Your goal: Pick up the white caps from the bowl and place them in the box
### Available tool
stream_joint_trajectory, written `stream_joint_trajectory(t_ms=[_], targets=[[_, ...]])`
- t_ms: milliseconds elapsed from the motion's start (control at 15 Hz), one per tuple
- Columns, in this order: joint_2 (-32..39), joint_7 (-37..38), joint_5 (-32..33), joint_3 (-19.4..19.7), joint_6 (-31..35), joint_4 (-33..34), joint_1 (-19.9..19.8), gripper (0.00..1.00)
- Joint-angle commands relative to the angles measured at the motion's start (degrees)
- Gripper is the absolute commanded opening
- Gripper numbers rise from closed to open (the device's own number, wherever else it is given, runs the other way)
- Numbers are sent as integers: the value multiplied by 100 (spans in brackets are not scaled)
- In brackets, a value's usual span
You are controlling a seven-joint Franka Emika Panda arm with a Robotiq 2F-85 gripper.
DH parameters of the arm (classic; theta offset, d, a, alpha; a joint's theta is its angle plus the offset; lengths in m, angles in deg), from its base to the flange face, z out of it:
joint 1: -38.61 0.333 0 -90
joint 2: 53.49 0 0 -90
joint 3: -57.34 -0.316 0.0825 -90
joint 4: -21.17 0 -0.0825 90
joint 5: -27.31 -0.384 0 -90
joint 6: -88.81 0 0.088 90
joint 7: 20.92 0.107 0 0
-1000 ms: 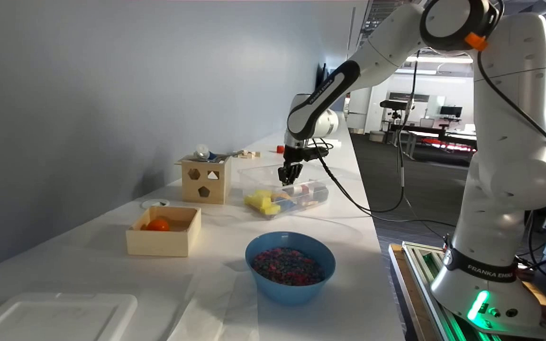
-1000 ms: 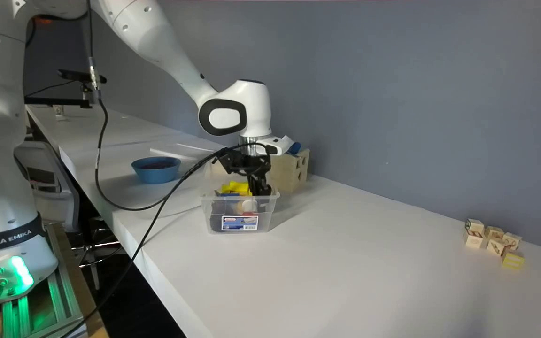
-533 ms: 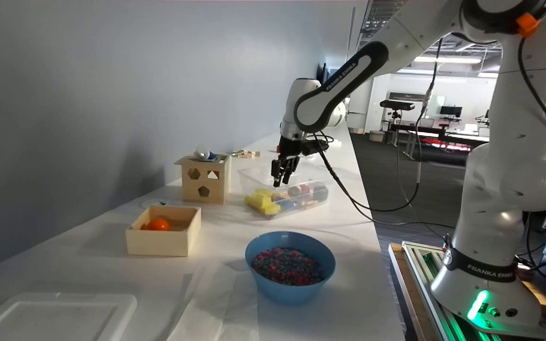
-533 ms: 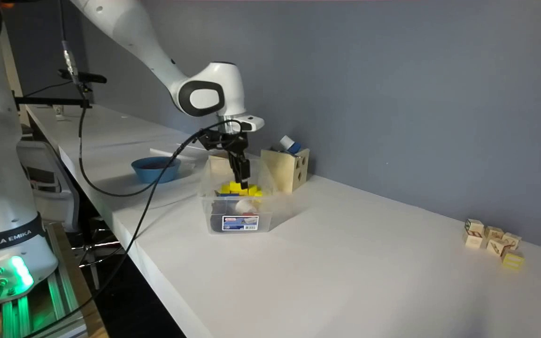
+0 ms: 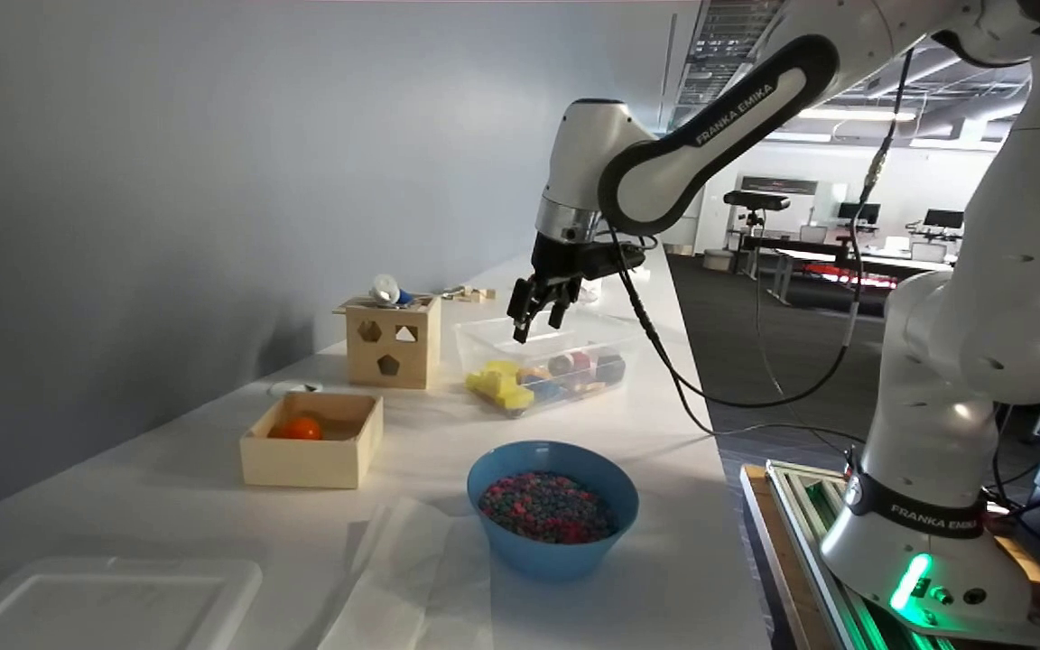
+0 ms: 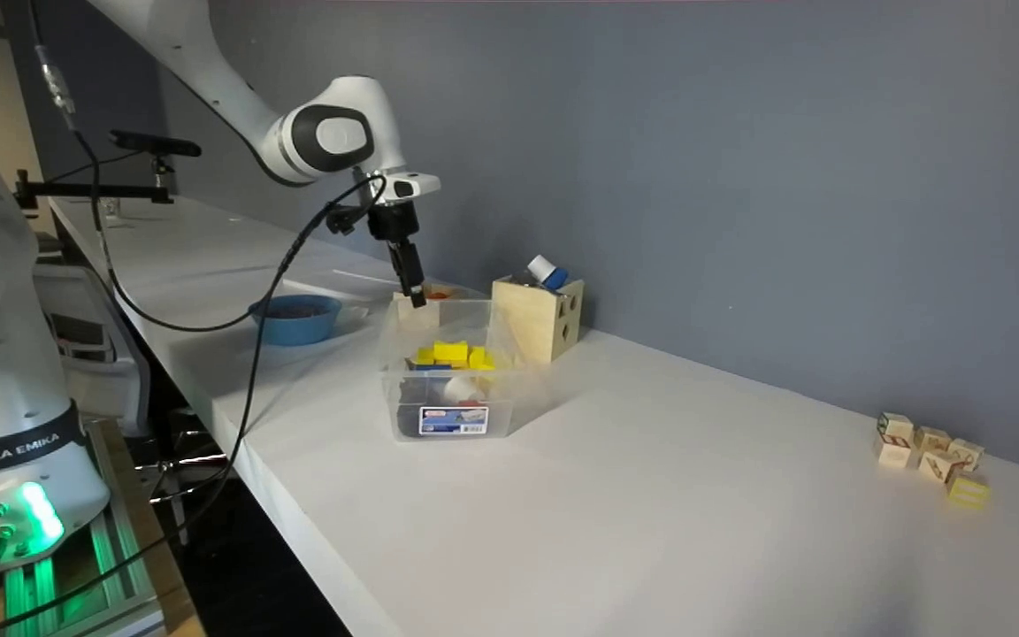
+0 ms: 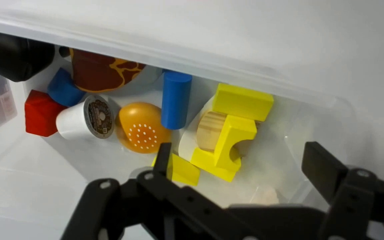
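Two black fingers (image 7: 323,170) stand way apart in the wrist view, so the gripper (image 7: 240,163) is spread wide, yellow blocks (image 7: 225,141) showing through the gap. It hangs over a clear tub (image 7: 195,65). In an exterior view the box (image 5: 391,348) is at about nine o'clock from the gripper, standing on the white table (image 5: 682,560), and the bowl (image 5: 287,388) is farther out, around half past eight, just beyond the tray (image 5: 299,462). Blue bowl (image 5: 529,555) is down at six.

Box is upright and squarish there, cutouts (image 5: 388,365) turned roughly to six o'clock, top lip (image 5: 339,311) poking out to nine. The bowl lies flat and reads as a thin oval, long axis nine to three.

In an exterior view you get the cutouts as hexagon, triangle and pentagon; in an exterior view you get the tub's label (image 6: 453,420). Only the wrist view makes out the print on the white pod (image 7: 78,120), nine o'clock from the yellow blocks.

Looks-wise, the box is pale wood with a white-and-blue piece (image 6: 547,272) leaning on top, white end up at ten, blue end down at four. Bowl's whitish and shallow; its contents are too small for me to tell.
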Motion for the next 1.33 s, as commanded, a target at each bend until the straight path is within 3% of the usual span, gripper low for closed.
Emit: stream_joint_trajectory(t_ms=[0, 600, 933, 1267], targets=[[37, -49, -27, -30, 2, 11, -87, 100], [210, -128, 89, 59, 222, 54, -162, 100], [878, -856, 18, 378, 728, 376, -353, 100], [1425, -1426, -7, 739, 694, 697, -491, 100]])
